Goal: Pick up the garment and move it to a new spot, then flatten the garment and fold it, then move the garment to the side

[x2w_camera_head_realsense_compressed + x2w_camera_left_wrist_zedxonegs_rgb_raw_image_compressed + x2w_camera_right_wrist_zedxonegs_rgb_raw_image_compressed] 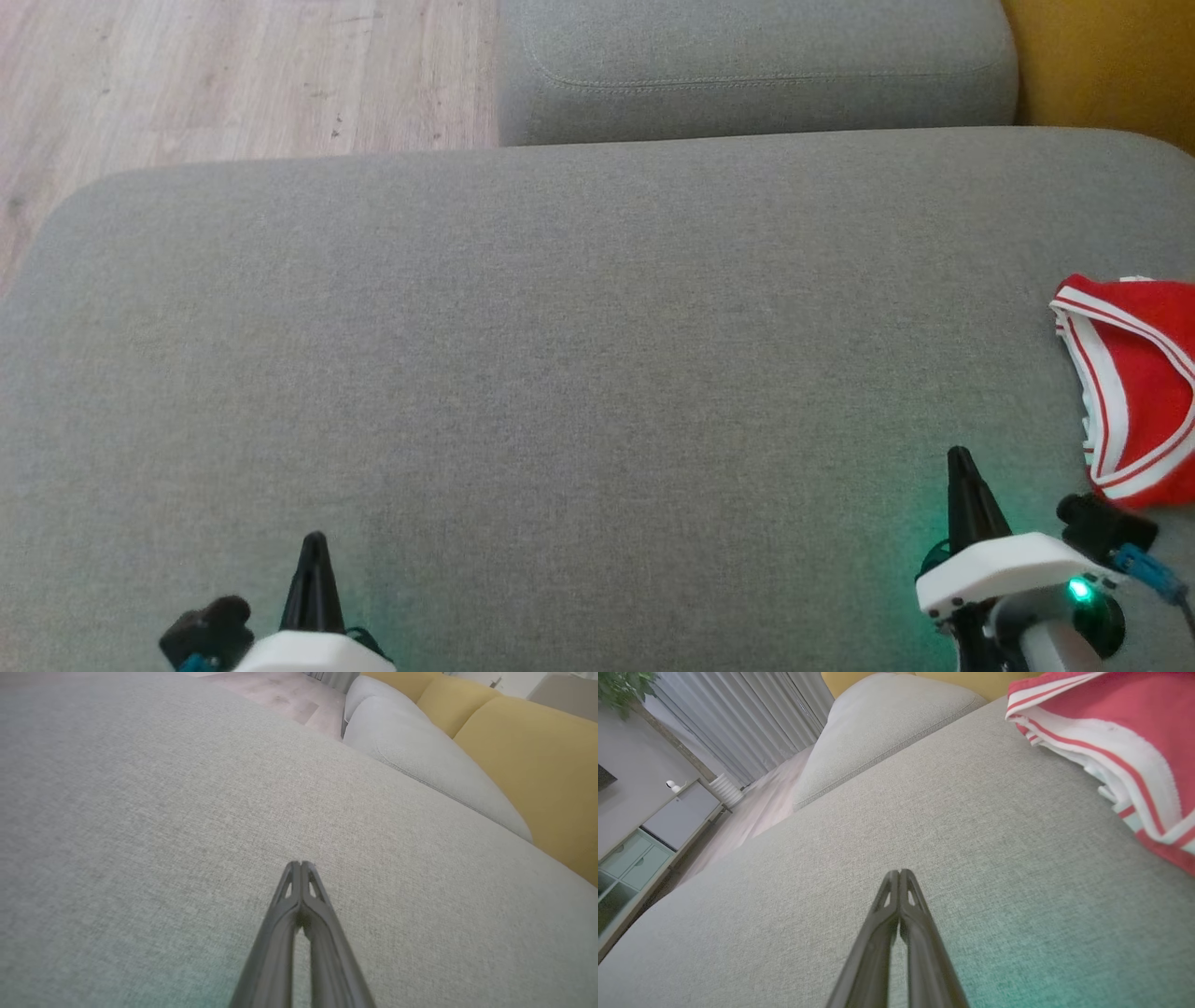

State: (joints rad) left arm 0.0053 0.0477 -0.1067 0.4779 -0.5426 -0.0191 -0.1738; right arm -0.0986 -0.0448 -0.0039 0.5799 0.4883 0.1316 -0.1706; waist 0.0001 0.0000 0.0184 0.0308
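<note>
Red soft fabric shorts with white side panels and striped trim, the garment [1144, 392], lie bunched at the far right of the wide grey woven sofa cushion [560, 373], partly cut by the border of the head view. The right gripper [960, 457] is near the garment, on its left side, not touching it. Its two dark fingers are pressed together and hold nothing. The left gripper [315, 541] is well apart from the garment, its fingers also closed together and empty.
</note>
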